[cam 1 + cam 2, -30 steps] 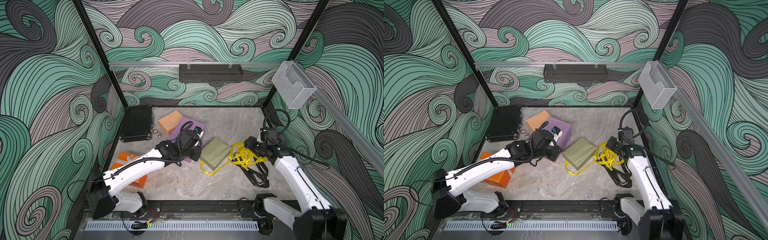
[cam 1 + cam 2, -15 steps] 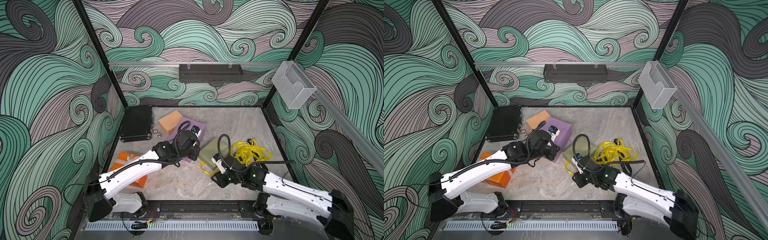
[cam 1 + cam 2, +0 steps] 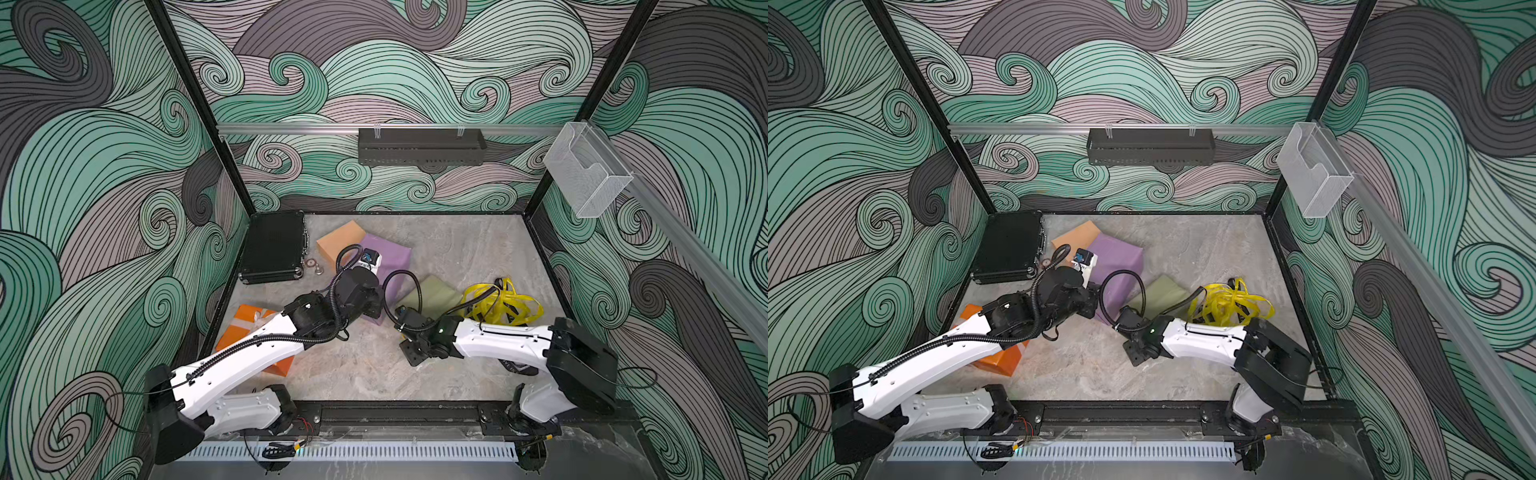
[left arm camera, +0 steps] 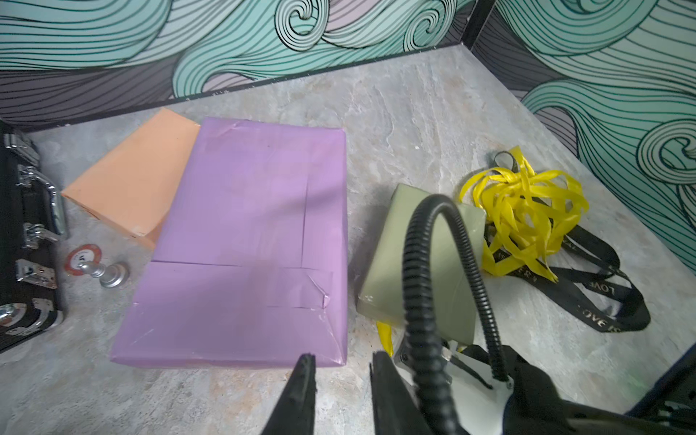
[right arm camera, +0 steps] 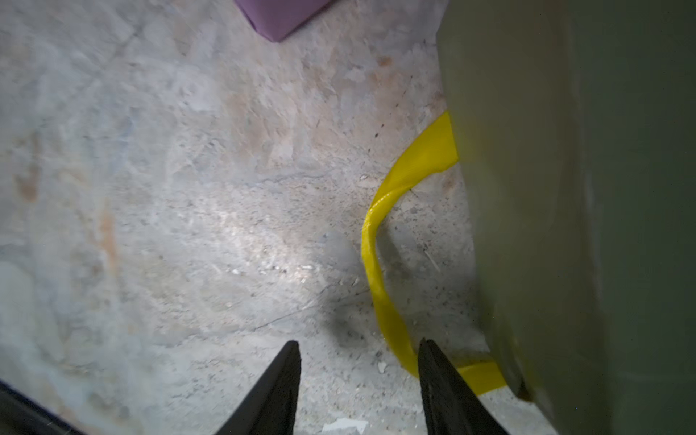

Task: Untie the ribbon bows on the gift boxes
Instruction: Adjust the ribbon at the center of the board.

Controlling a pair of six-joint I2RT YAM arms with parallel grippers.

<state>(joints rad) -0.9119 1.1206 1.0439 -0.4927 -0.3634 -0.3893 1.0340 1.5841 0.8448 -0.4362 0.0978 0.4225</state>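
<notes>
Right wrist view: jaws apart beside yellow ribbon [image 5: 373,263], arm [image 3: 498,345] stretched low; left jaws narrowly apart.

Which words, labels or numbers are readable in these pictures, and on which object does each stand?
"LOVE": pale letters on the wide black ribbon; its other letters are too small or folded to read.
Round red-and-white disc: print too blurred to read.
No other text is visible.

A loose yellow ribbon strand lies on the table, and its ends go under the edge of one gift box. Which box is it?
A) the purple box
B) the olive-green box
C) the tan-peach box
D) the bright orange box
B: in the right wrist view the yellow ribbon strand curves up to the olive-green box and slips under its edge.
</notes>
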